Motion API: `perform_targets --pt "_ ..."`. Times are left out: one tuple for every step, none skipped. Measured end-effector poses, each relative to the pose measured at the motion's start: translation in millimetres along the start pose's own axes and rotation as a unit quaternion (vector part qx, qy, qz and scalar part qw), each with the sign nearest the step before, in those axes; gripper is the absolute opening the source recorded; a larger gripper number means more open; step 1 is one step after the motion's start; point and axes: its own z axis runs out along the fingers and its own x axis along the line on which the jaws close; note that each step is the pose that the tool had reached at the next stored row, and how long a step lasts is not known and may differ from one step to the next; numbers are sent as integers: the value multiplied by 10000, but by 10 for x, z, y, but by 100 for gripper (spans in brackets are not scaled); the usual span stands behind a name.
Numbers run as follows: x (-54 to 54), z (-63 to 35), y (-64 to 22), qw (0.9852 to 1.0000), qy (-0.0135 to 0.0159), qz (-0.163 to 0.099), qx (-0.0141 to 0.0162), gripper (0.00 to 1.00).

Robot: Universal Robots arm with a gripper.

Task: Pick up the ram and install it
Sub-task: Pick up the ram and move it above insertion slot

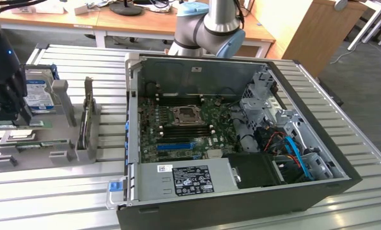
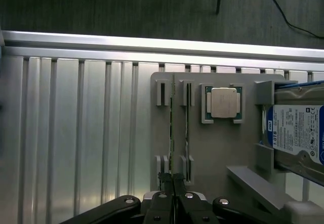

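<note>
**Ext view.** Arm [image 1: 220,28] rises behind the open PC case [image 1: 343,163]. Its dark wrist end hangs at the ext view's far left, over the grey holder tray [image 1: 62,139] on the slatted alu table [image 1: 50,201].
- Gripper [image 1: 4,118] is raised above the tray, holding the ram [image 1: 34,124]. The ram shows as a thin green strip held lengthwise out of its slot.
- I can't judge the jaws from this angle.
- Hard drive [image 1: 39,91], blue label, stands in the tray just behind.
- Second stick [image 1: 45,143], also green, lies in the next slot, nearer the cam.
- In the case: mainboard [image 1: 177,139] w/ CPU socket [image 1: 185,115] at centre and long dark slots [image 1: 184,129] beside it. PSU [image 1: 184,179] runs along the near wall.

**Wrist view.** I'm looking straight down on the holder tray [image 2: 217,153].
- Gripper [image 2: 173,193] is clenched. Its fingertips [image 2: 166,183] are pressed together on the ram's thin edge, so I log it as grasping the ram.
- Ram [image 2: 172,128] is edge-on and upright, lifted out of its two slot blocks, i.e. held over the tray, not in the PC.
- Second stick [image 2: 187,128] runs parallel in the slot just beside it, clear of the fingertips.
- Processor [image 2: 223,102] lies flat in its square pocket, on the far side of the second stick from the ram.
- Hard drive [image 2: 296,133] sits in its bracket past the processor.
- Table [image 2: 76,133] slats run alongside the tray.
</note>
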Motion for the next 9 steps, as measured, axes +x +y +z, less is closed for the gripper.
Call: perform_targets --pt "-2 -25 0 10000 0 0 0 12" --pt "-3 -48 -1 10000 0 0 0 12" --pt "-4 -71 -1 10000 0 0 0 12" --pt "-6 -95 -1 10000 0 0 0 12" --pt "-7 -119 -1 10000 0 0 0 12" --pt "-9 -143 -1 10000 0 0 0 12" --pt "-10 -168 -1 10000 0 0 0 12" --pt "-11 -192 -1 10000 0 0 0 12" --pt "-13 -217 -1 10000 0 0 0 12"
